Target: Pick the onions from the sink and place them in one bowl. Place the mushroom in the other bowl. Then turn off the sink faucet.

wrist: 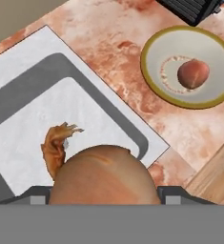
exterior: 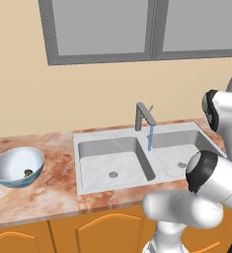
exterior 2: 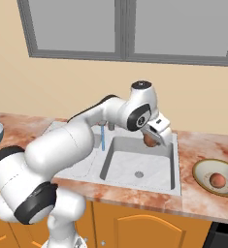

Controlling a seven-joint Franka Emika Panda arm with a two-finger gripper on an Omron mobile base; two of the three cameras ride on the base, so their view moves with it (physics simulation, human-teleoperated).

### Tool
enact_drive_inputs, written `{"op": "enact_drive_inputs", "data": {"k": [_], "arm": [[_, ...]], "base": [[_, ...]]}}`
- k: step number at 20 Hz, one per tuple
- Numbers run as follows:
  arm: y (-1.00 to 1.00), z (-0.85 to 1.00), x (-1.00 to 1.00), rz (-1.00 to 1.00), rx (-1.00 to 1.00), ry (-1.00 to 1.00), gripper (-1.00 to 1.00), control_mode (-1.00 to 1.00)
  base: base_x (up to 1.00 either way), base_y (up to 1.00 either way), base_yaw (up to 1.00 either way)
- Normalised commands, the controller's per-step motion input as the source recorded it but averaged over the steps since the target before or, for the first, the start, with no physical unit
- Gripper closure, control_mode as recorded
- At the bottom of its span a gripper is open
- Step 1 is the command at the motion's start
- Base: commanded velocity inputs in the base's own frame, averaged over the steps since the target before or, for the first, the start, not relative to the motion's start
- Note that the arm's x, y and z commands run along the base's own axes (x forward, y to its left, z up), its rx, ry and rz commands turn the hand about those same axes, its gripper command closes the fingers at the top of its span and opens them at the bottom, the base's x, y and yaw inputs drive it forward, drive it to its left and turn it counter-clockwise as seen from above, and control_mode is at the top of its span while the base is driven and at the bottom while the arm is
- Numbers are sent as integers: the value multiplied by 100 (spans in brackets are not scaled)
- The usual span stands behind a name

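Note:
My gripper (exterior 2: 153, 139) hangs over the right basin of the sink (exterior 2: 135, 162), shut on an orange-brown onion (exterior 2: 149, 141). In the hand view that onion (wrist: 104, 174) bulges large between the fingertips, with a papery tip sticking out to its left. A second onion (exterior 2: 217, 180) lies in the tan bowl (exterior 2: 203, 181) on the counter to the right of the sink; the hand view shows this onion (wrist: 193, 73) in the bowl (wrist: 154, 71). The mushroom (exterior: 27, 172) rests inside the blue-and-white bowl (exterior: 9, 165) left of the sink. Water runs from the faucet (exterior: 143, 116).
The blue water stream (exterior: 150, 138) falls near the divider between the two basins. A dark appliance (wrist: 192, 9) sits beyond the tan bowl. The arm's elbow (exterior: 211, 173) looms well left of the sink's right front corner. Reddish marble counter (exterior: 58, 178) runs on both sides.

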Motion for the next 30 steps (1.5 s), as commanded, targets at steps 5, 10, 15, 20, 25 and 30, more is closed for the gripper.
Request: {"op": "enact_drive_inputs", "data": {"k": [5, 10, 15, 20, 25, 30], "arm": [[-40, 0, 2, -27, 0, 0, 100, -100], [-49, 0, 1, -29, 1, 0, 100, -100], [-55, 0, 2, -28, 4, 0, 100, -100], [-59, 0, 0, -26, 9, 0, 100, -100], [-58, -2, 1, -19, 8, 2, 100, -100], [-37, -27, 0, -11, 2, 1, 100, -100]], "base": [[0, 0, 0], [0, 0, 0], [0, 0, 0], [0, 0, 0], [0, 0, 0], [0, 0, 0]]}}
